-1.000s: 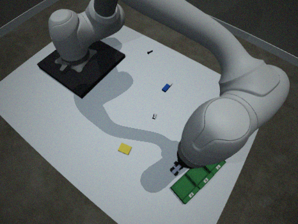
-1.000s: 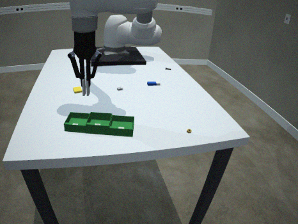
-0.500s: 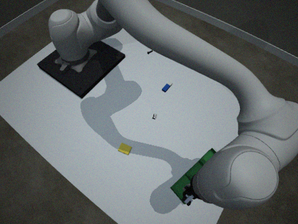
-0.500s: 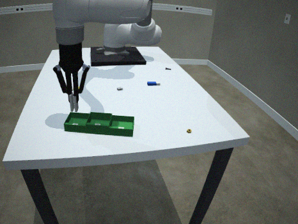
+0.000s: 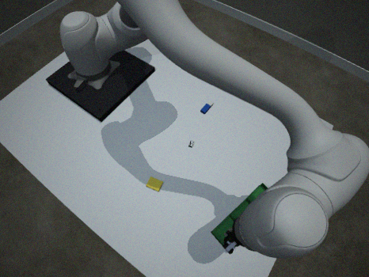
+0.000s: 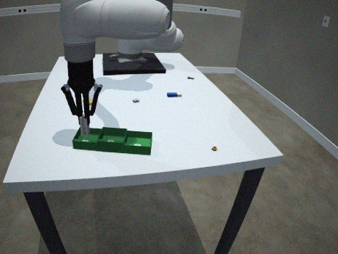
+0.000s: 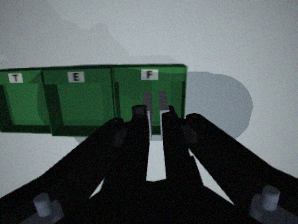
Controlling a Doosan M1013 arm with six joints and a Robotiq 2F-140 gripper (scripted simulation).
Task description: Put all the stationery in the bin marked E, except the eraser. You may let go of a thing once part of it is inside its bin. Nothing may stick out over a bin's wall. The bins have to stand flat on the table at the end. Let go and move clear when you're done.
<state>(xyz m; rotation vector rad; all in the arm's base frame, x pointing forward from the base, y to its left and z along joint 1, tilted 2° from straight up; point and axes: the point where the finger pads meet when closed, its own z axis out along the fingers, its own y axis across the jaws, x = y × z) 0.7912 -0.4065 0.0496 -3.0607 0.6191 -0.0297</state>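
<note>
Looking down from the top view, the gripper point(image 5: 230, 246) peeks out under the wrist housing at the near end of the green bin row point(image 5: 238, 212), most of which the arm hides. The loose items lie well apart from it, back toward the base: a yellow block point(image 5: 154, 184), a small white item point(image 5: 191, 144) and a blue item point(image 5: 206, 108), the yellow block nearest. Which of these is the eraser cannot be told.

In the exterior view the gripper point(image 6: 84, 125) hangs vertically with its tips just above the leftmost compartment of the bin row point(image 6: 138, 146). The fingers are drawn almost together, and nothing shows between them. A black screw point(image 6: 190, 78) and a yellow nut point(image 6: 214, 148) also lie on the table (neither looks like stationery). The bins stand flat, well in from the table's edges.

From the wrist view, the gripper point(image 7: 155, 103) sits over the compartment lettered F, while bin E point(image 7: 80, 106) is the middle one, directly beside it. All three compartments look empty, so I judge sorting has not begun, and any drop must shift one compartment over.
</note>
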